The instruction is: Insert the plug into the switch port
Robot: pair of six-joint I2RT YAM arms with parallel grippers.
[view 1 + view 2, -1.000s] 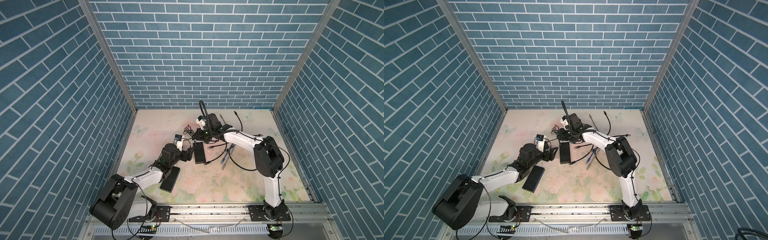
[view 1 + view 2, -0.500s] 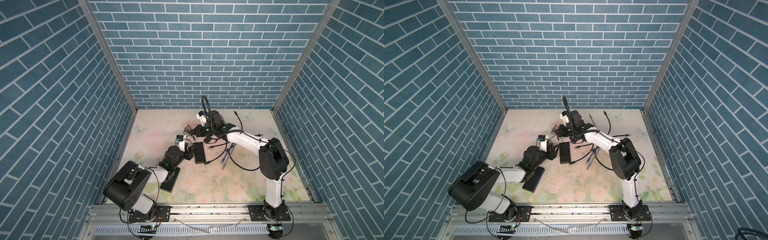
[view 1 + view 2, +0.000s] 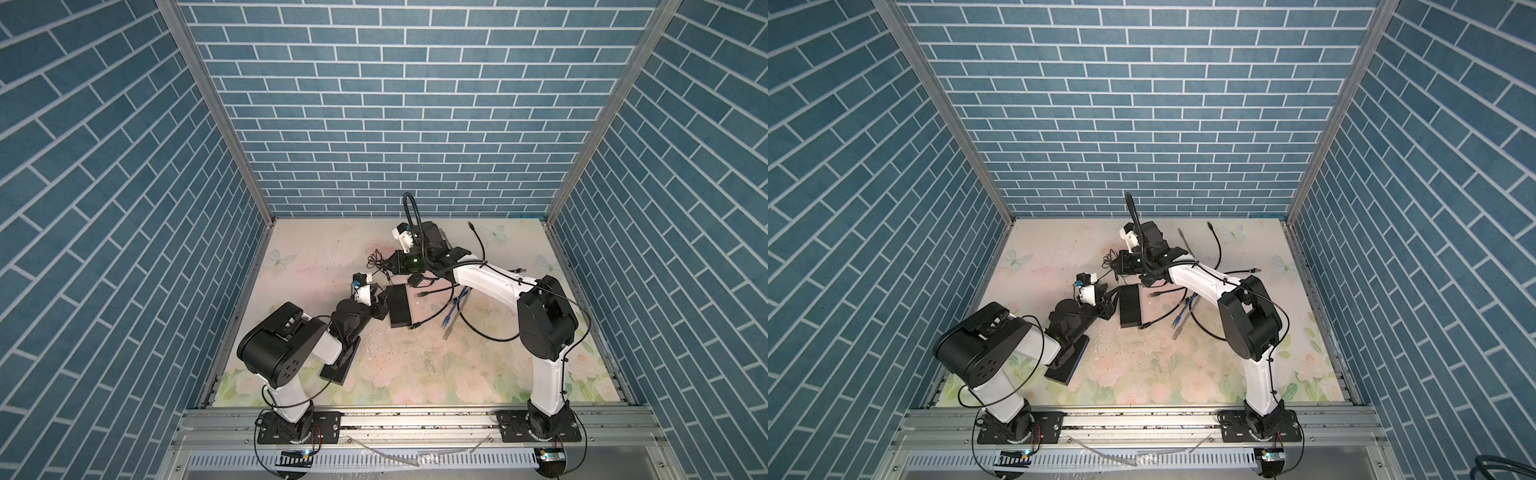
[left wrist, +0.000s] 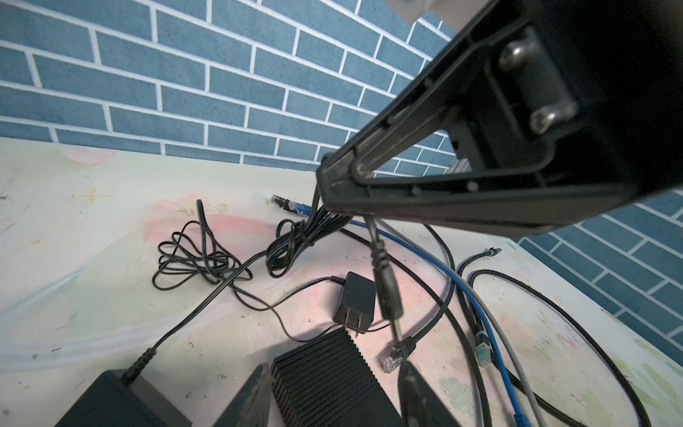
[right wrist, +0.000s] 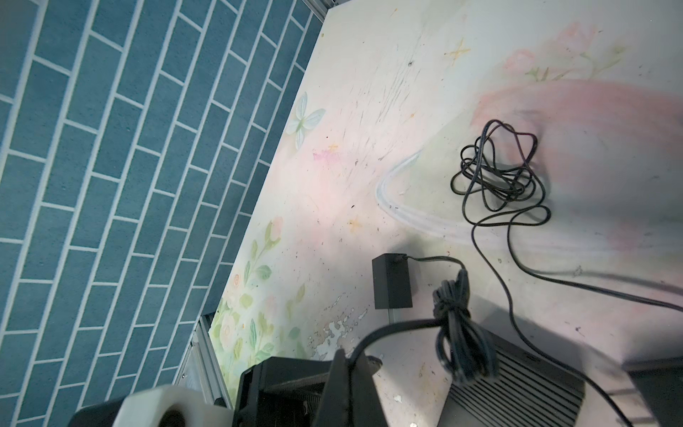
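Note:
The switch (image 3: 399, 305) (image 3: 1129, 305) is a black ribbed box lying flat at mid-table. In the left wrist view its ribbed end (image 4: 325, 377) sits between my left gripper's (image 4: 334, 397) two fingers, which are still part open. In both top views the left gripper (image 3: 384, 297) (image 3: 1111, 297) is at the switch's left edge. The right gripper (image 3: 388, 266) (image 3: 1111, 266) hovers just behind the switch, shut on the plug's thin black cable (image 5: 406, 327). The barrel plug (image 4: 388, 295) dangles below its fingertips (image 4: 332, 185), metal tip above the switch's far end.
A black wall adapter (image 4: 354, 301) (image 5: 391, 281) and a tangle of thin cord (image 4: 196, 258) lie behind the switch. Blue, grey and black network cables (image 3: 453, 307) sprawl to its right, one clear connector (image 4: 393, 356) beside it. A second black box (image 3: 340, 357) lies under the left arm.
My left gripper has narrowed around the switch while the left arm's elbow rose and came forward. The right gripper has risen slightly with the cable.

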